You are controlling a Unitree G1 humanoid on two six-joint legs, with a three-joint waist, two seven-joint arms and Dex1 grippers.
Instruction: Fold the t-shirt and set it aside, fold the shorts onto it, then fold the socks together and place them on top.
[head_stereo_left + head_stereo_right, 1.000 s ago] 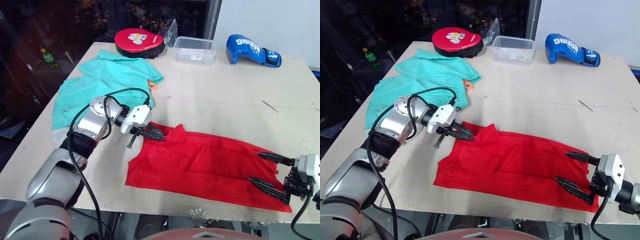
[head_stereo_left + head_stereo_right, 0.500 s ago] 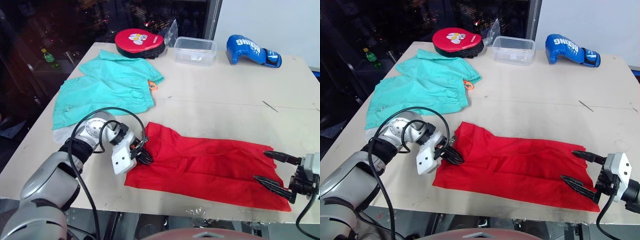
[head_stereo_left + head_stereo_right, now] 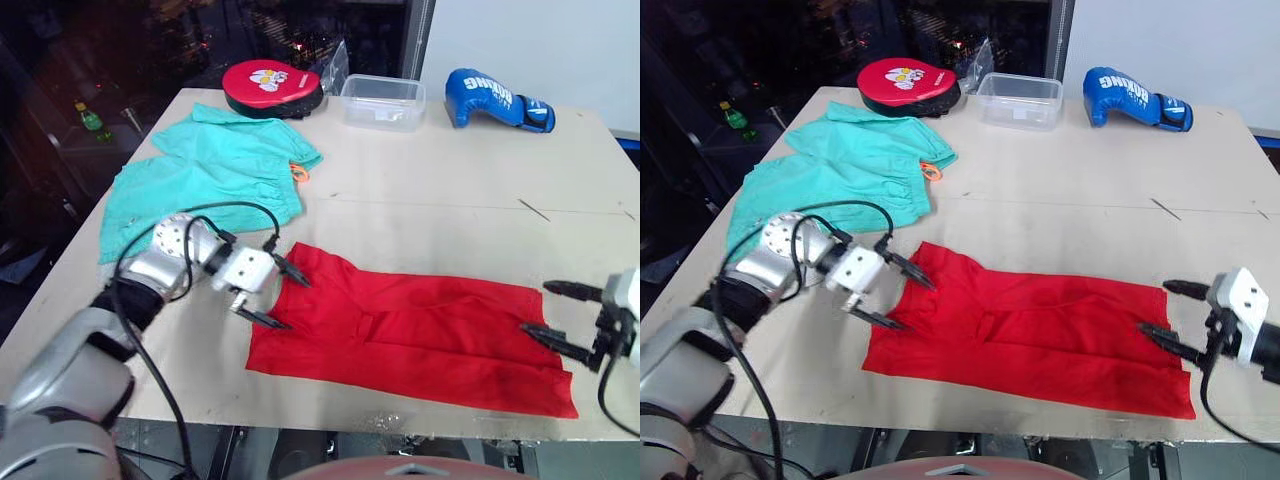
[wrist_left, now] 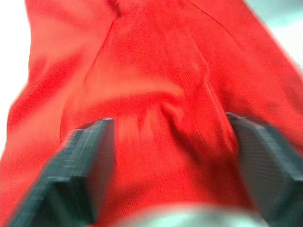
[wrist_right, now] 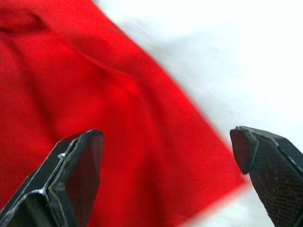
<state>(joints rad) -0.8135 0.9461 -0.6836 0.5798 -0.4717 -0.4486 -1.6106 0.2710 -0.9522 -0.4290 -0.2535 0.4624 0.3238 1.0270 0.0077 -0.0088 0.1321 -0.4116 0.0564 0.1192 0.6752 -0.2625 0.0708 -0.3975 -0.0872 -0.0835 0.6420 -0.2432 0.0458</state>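
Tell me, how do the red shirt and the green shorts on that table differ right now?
The t-shirt is bright red and lies as a long folded strip near the table's front edge; the shorts are mint green and lie spread out farther back on the robot's left. The left gripper and right gripper sit open at the t-shirt's two ends, while nothing is at the shorts. Both lie flat on the table.

Left gripper (image 3: 273, 295) and right gripper (image 3: 558, 317) both spread wide

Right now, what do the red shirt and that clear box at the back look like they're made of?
The t-shirt looks like soft matte knit fabric: it lies limp with creases. The clear box looks like thin see-through plastic, glossy, with a rimmed open top; I can't tell how stiff.
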